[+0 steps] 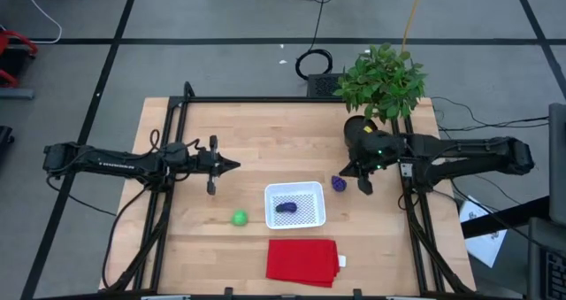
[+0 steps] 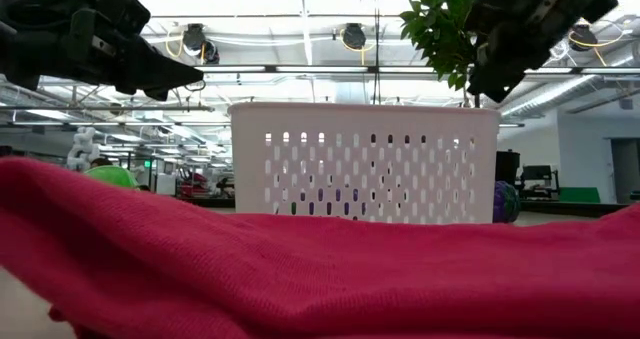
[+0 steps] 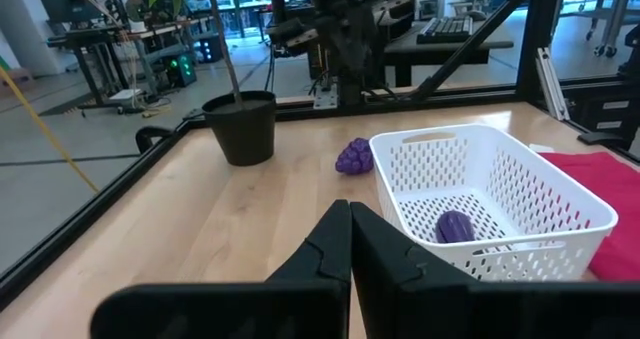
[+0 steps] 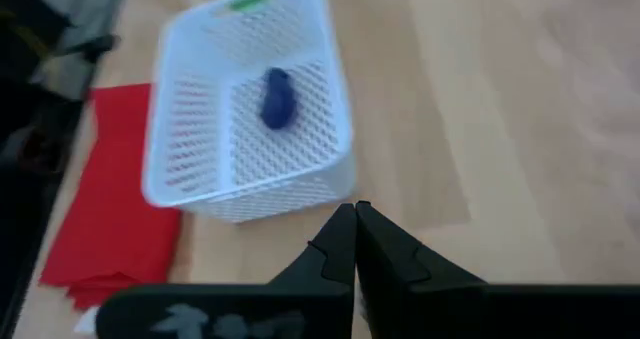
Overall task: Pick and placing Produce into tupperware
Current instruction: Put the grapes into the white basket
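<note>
- Red cloth (image 2: pixel 320 274) fills the low view's foreground, lying just in front of the tupperware (image 1: pixel 295 204).
- One purple piece (image 1: pixel 285 207) sits inside the tupperware; a second (image 1: pixel 339 183) lies just beside it on the right; green ball (image 1: pixel 240 218) is near its left.
- Right gripper (image 1: pixel 364 187) hangs near the outside purple piece, fingers closed, empty.
- Left gripper (image 1: pixel 232 165) waits well behind the ball, closed, empty.
- Risk: descending with closed fingers would knock the piece away.
- Risk: the round ball likely rolls if nudged.
</note>
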### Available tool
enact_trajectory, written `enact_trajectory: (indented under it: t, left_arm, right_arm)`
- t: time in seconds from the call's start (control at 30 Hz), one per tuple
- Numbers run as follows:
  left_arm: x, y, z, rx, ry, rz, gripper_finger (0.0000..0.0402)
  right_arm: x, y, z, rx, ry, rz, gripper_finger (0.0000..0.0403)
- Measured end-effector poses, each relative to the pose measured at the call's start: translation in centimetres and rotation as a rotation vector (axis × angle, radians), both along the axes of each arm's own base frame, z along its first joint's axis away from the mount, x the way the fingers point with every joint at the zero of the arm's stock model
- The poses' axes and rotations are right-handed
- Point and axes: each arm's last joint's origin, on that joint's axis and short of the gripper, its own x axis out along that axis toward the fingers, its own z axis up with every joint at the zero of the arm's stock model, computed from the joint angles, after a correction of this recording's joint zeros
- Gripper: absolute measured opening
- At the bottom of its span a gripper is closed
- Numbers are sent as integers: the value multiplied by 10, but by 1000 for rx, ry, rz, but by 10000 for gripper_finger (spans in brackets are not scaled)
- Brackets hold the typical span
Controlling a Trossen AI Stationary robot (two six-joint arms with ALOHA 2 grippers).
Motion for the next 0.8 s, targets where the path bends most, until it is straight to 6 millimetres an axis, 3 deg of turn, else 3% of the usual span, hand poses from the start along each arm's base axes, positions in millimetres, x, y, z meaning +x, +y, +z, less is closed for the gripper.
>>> enact_trajectory:
  t: [0.27, 0.47, 0.67, 0.8]
  left_arm:
    - [0, 0, 0, -2, 0, 0, 3]
    - [0, 0, 0, -2, 0, 0, 3]
    - [0, 0, 0, 3, -2, 0, 3]
    - [0, 0, 1, 21, -10, -1, 3]
  right_arm:
    - [5, 0, -8, 217, 156, -195, 0]
    - [5, 0, -4, 300, 136, -272, 1]
    - [5, 0, 21, 325, 96, -288, 13]
    - [4, 0, 33, 338, 197, -327, 15]
